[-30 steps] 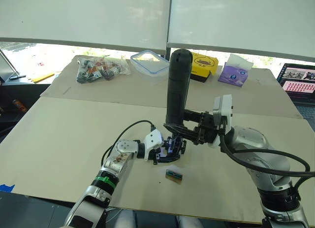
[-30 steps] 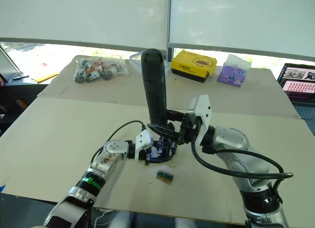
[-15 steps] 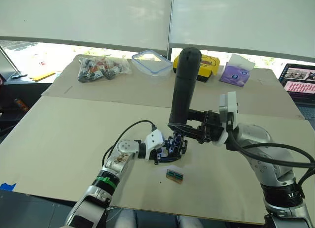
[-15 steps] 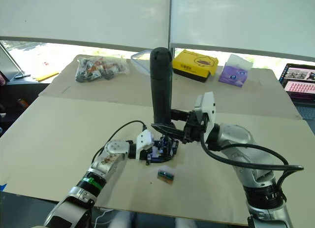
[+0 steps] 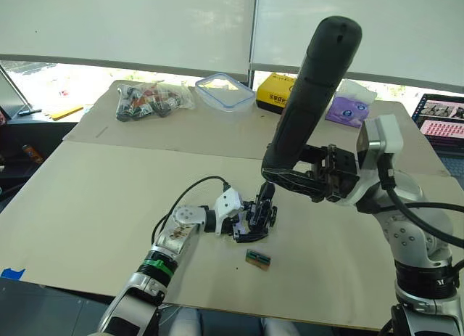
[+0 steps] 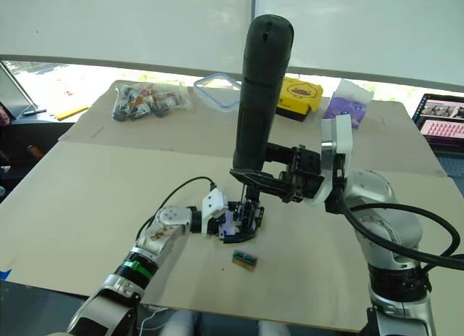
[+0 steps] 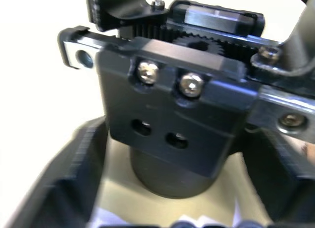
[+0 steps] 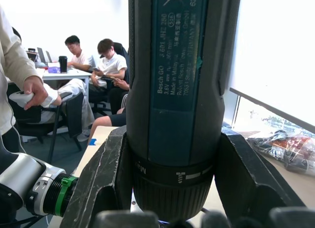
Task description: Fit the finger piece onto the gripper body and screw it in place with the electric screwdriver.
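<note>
Electric screwdriver [image 6: 262, 96], a long thick matte-black cylinder with a rounded end, stood near upright over the table [image 5: 87, 198], clamped near its lower collar by the right gripper [image 6: 272, 183]. It looked rigid, smooth and top-heavy; a low grip seemed best. Left gripper [image 5: 250, 221] was opening around the small ribbed black gripper body [image 5: 259, 217] directly beneath.

one electric screwdriver [image 5: 304, 104], one gripper body [image 5: 258, 218], perhaps two boxes [image 5: 275, 98]

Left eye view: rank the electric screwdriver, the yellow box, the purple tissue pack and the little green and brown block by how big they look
1. electric screwdriver, though nearest the camera
2-3. yellow box and purple tissue pack, both partly hidden, too close to rank
4. green and brown block
</note>
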{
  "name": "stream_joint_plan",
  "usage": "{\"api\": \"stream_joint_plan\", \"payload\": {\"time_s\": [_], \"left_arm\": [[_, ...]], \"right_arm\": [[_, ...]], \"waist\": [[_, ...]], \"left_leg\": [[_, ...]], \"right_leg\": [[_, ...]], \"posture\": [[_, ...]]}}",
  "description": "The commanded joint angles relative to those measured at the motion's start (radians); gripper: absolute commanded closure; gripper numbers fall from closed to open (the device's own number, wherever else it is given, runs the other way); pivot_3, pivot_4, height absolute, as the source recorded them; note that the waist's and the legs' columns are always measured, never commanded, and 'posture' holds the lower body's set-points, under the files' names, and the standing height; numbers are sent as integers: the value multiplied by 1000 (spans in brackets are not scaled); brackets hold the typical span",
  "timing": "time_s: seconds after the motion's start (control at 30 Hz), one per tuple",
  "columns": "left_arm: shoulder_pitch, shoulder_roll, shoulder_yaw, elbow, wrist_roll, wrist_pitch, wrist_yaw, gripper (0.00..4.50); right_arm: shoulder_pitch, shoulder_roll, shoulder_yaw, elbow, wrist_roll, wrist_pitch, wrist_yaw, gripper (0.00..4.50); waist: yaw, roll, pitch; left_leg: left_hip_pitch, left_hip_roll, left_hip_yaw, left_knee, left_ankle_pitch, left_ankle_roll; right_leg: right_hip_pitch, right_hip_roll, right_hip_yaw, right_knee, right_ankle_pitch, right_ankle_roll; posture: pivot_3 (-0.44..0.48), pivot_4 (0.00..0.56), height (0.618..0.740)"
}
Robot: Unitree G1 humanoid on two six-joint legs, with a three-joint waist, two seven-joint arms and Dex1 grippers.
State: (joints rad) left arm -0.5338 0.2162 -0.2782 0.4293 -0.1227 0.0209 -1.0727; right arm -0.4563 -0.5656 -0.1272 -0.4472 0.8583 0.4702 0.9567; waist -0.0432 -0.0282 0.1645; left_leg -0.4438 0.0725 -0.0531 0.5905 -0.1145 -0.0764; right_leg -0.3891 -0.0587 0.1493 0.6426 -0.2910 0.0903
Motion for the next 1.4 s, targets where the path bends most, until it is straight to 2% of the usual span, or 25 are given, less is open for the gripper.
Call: {"api": "stream_joint_plan", "payload": {"time_s": [0.03, 0.3, 0.43, 0.6, 0.73, 0.9, 1.1, 1.23, 1.4], "left_arm": [[39, 42, -2, -8, 18, 7, -3, 37], [181, 245, 96, -188, -80, 20, -101, 37], [254, 353, 171, -174, -120, -21, -150, 37], [300, 397, 215, -148, -154, -89, -193, 37], [351, 450, 291, -189, -261, -84, -291, 37], [389, 517, 362, -187, -319, -122, -385, 37], [400, 516, 339, -315, -346, -73, -400, 37], [372, 482, 240, -425, -291, -25, -362, 37], [341, 417, 120, -476, -238, 6, -329, 37]], "right_arm": [[4, -28, -78, -66, 70, -13, 2, 2587], [110, -158, -258, -91, 141, 13, -12, 2587], [215, -185, -350, -111, 165, 9, -18, 2587], [270, -182, -355, -170, 175, 8, -63, 2587], [375, -186, -422, -180, 154, -5, -61, 2587], [509, -183, -502, -196, 117, -38, -25, 2587], [461, -149, -434, -266, 152, -46, -104, 2587], [407, -113, -294, -349, 153, -43, -136, 2587], [394, -57, -129, -381, 97, -54, -146, 2587]], "waist": [[-2, 0, 0], [-28, 1, 0], [-28, 1, 1], [-28, 1, 1], [-26, 0, 2], [-20, 0, 2], [-20, 0, 3], [-20, -1, 3], [-17, -1, 3]], "left_leg": [[0, 0, 0, 0, 0, 0], [1, 0, 0, -5, 0, 0], [2, 0, 0, -6, 0, 0], [3, 0, 1, -6, 0, 0], [2, 0, 1, -7, 0, 0], [1, 0, 2, -10, 0, 0], [1, 0, 2, -10, 0, 0], [1, 0, 2, -10, 0, 0], [-1, 0, 2, -10, 0, 0]], "right_leg": [[0, 0, 0, 0, 0, 0], [-1, 0, 0, 1, 0, -1], [-2, 0, 1, 1, -1, -2], [-3, -1, 1, 1, -1, -3], [-2, -1, 1, 0, -2, -3], [-5, -1, 1, -1, -2, -4], [-6, -1, 1, 0, -2, -5], [-6, -1, 1, 0, -2, -4], [-6, -1, 1, -1, -2, -4]], "posture": [[0, 150, 740], [0, 150, 740], [0, 150, 740], [0, 150, 740], [0, 150, 740], [0, 150, 740], [0, 150, 740], [0, 150, 740], [0, 150, 740]]}}
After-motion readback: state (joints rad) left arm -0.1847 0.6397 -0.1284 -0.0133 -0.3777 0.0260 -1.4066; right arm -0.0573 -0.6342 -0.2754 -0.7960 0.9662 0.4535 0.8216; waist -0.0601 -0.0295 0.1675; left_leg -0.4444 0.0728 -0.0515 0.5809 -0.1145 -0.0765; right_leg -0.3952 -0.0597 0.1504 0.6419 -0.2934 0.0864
